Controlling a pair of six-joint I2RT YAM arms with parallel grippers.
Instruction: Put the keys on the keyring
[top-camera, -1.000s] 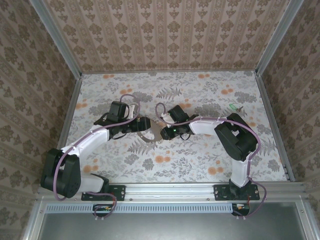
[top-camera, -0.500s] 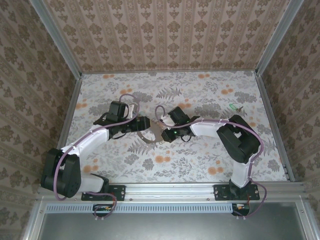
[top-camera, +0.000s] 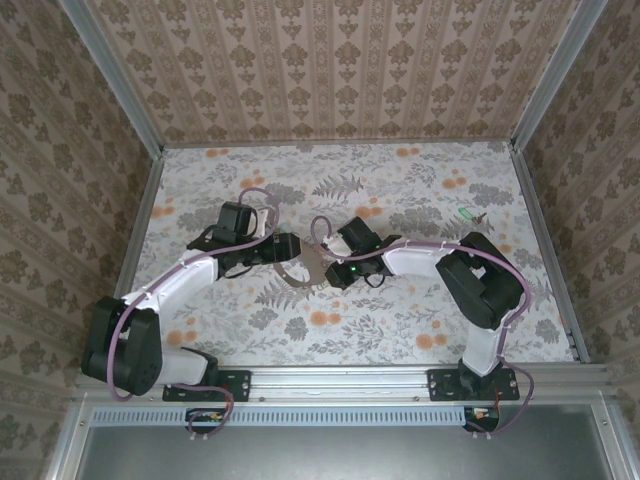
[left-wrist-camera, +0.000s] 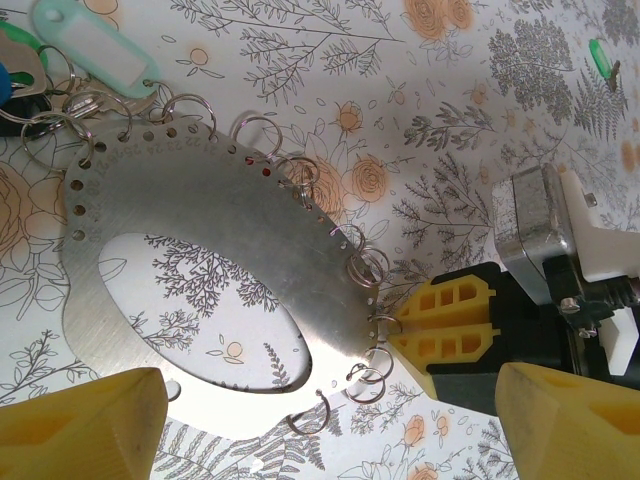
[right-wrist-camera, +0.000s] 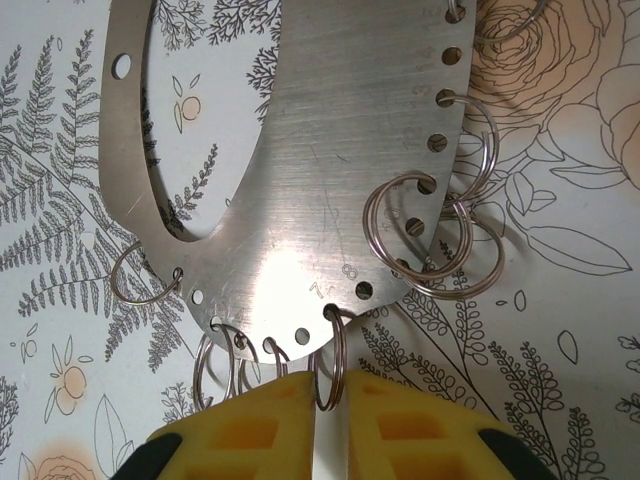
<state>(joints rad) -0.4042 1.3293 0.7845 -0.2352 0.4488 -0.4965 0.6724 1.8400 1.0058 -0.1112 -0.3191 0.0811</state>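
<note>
Floral bench (top-camera: 400, 330). Left end effector (left-wrist-camera: 320, 440) is spread wide above the keyring (left-wrist-camera: 200, 210), a flat metal plate with an oval cut-out, lying mid-bench. Right end effector (right-wrist-camera: 318, 400) is nearly pressed together, around a small ring (right-wrist-camera: 330, 360) on the plate's holed edge. Green key (top-camera: 465, 213) lies well apart, far right. Mint tag (left-wrist-camera: 95, 40) sits among rings at the plate's other end.

R arm: wrist+elbow slid right/nearer | R hand (top-camera: 323, 272) turned at keyring (top-camera: 298, 272) edge | keyring nudged slightly right
</note>
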